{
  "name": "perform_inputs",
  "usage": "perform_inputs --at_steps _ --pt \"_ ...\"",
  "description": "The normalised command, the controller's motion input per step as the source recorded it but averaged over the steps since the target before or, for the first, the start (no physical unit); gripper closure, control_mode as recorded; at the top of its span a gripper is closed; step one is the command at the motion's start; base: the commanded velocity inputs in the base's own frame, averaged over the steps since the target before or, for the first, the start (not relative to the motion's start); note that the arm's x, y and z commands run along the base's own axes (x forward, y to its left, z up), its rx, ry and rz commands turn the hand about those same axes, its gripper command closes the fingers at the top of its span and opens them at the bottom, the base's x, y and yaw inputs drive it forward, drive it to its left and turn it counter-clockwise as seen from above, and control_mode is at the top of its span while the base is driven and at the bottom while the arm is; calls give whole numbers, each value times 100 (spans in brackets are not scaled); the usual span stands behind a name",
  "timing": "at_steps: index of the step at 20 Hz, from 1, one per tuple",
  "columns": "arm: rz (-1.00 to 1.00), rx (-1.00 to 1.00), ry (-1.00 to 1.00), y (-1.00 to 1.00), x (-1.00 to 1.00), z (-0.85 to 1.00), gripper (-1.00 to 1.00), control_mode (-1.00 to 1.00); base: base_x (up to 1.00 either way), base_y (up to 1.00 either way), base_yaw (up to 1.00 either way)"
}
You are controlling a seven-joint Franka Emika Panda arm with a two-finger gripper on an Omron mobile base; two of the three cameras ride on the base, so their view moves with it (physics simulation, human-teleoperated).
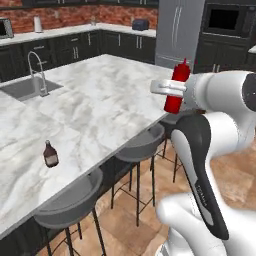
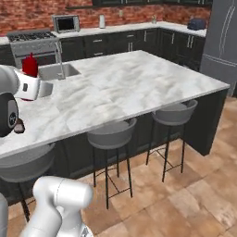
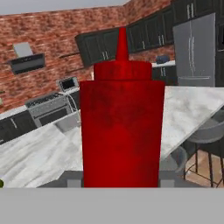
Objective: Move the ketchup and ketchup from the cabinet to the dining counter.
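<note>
My gripper (image 1: 172,89) is shut on the bright red ketchup (image 1: 175,104), holding it upright in the air over the near right edge of the dining counter (image 1: 100,100). In the hand view the red ketchup (image 3: 122,127) stands right between the fingertips (image 3: 74,181). From the right base view, the gripper (image 2: 33,87) and the red ketchup top (image 2: 30,65) hang above the dining counter (image 2: 129,83) near its sink. The dark maroon ketchup (image 1: 50,154) stands upright on the counter's near left part. I cannot pick out the cabinet among the black units.
A steel sink (image 1: 25,89) with an arched faucet (image 1: 35,70) sits at the counter's far left. Grey bar stools (image 1: 142,145) (image 2: 111,134) line the near side. A steel fridge (image 1: 177,30) stands beyond the counter, and a stove (image 2: 32,39) against the brick wall.
</note>
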Motion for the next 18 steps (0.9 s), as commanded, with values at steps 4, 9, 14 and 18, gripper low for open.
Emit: perform_inputs --at_steps 4,9,14,18 --pt "0 0 0 0 0 0 100 100 37 0 73" --pt "0 0 0 0 0 0 100 100 34 0 66" --pt "0 0 0 0 0 0 100 100 47 -15 49" --pt "0 0 0 0 0 0 100 100 39 -43 29"
